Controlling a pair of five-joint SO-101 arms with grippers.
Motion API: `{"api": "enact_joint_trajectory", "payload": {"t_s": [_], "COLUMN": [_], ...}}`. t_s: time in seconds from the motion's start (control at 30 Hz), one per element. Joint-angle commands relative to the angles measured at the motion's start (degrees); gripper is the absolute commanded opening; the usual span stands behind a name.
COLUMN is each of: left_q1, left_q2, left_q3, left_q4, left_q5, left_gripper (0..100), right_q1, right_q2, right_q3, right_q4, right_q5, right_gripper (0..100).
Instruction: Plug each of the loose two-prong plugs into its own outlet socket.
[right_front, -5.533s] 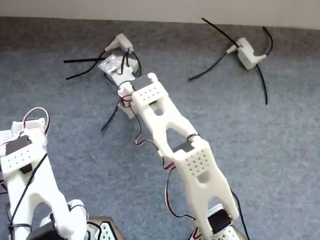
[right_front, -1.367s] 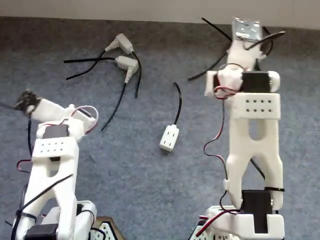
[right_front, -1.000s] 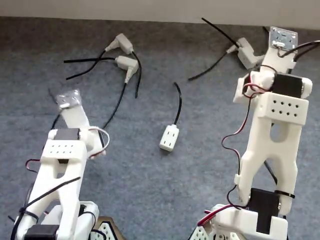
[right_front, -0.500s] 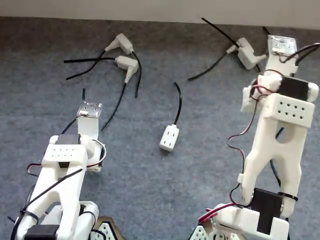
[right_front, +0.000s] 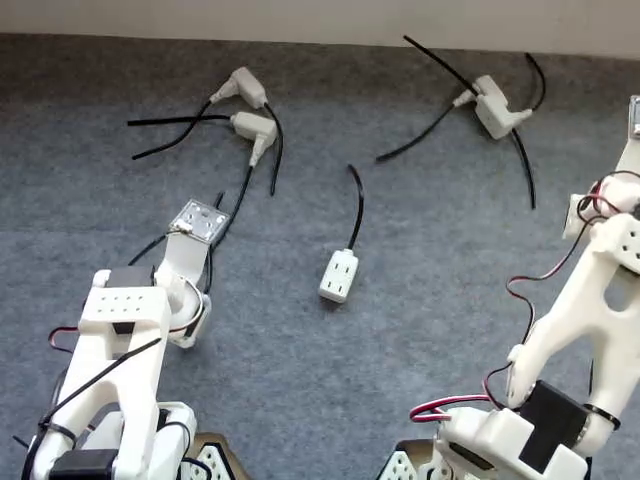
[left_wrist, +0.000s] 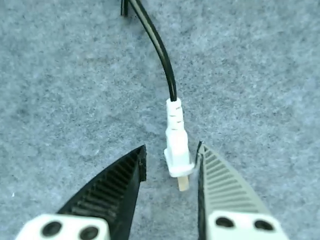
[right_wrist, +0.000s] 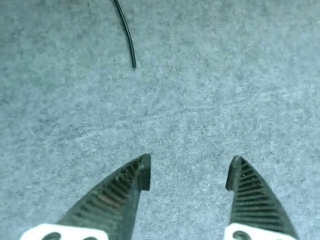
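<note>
A white two-prong plug (left_wrist: 176, 150) on a short black cord lies on the grey carpet between the fingers of my left gripper (left_wrist: 171, 150). The gripper is open, with the plug close to the pale finger (left_wrist: 220, 190) and a gap on the dark finger's side. From above, the left arm's camera plate (right_front: 198, 220) covers that spot, left of the white outlet socket (right_front: 339, 275). Two white plug-and-socket pairs lie at the back left. My right gripper (right_wrist: 189, 167) hangs open over bare carpet.
A white plug-and-socket pair (right_front: 495, 108) with black cords lies at the back right. The right arm (right_front: 600, 270) stands at the right edge of the high view. A loose black cord end (right_wrist: 134, 64) lies ahead of the right gripper. Pale wall borders the carpet at the back.
My left arm has swung from the far left toward the middle, a short black cord travelling with it. My right arm has swung from the back right out to the right edge.
</note>
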Motion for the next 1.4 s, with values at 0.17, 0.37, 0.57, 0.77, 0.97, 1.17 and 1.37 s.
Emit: {"api": "enact_joint_trajectory", "payload": {"t_s": [0.17,0.37,0.57,0.77,0.97,1.17,1.37], "left_q1": [-0.4,-0.1,0.5,4.3,4.5,3.9,0.7], "left_q2": [-1.1,-1.0,-0.9,-0.9,-0.9,-0.9,-1.0], "left_q3": [-2.2,-1.8,-1.7,0.9,2.4,2.6,2.3], "left_q4": [0.1,-1.8,-2.8,-3.0,-5.8,-6.0,-5.9], "left_q5": [-0.4,-0.4,-0.4,-0.4,-0.4,-0.4,-0.6], "left_gripper": [19,18,18,18,18,17,10], "right_q1": [0.3,0.2,0.6,0.7,0.7,0.7,0.7], "right_q2": [-0.7,-0.7,-0.9,-1.1,-1.1,-1.1,-1.1], "right_q3": [4.4,4.5,4.8,4.8,4.9,4.9,4.9], "right_q4": [-5.8,-5.6,-5.4,-5.4,-5.3,-5.3,-5.3], "right_q5": [0.7,0.7,0.7,0.7,0.7,0.7,0.7], "right_gripper": [24.2,24.2,24.2,24.2,24.2,24.2,24.2]}}
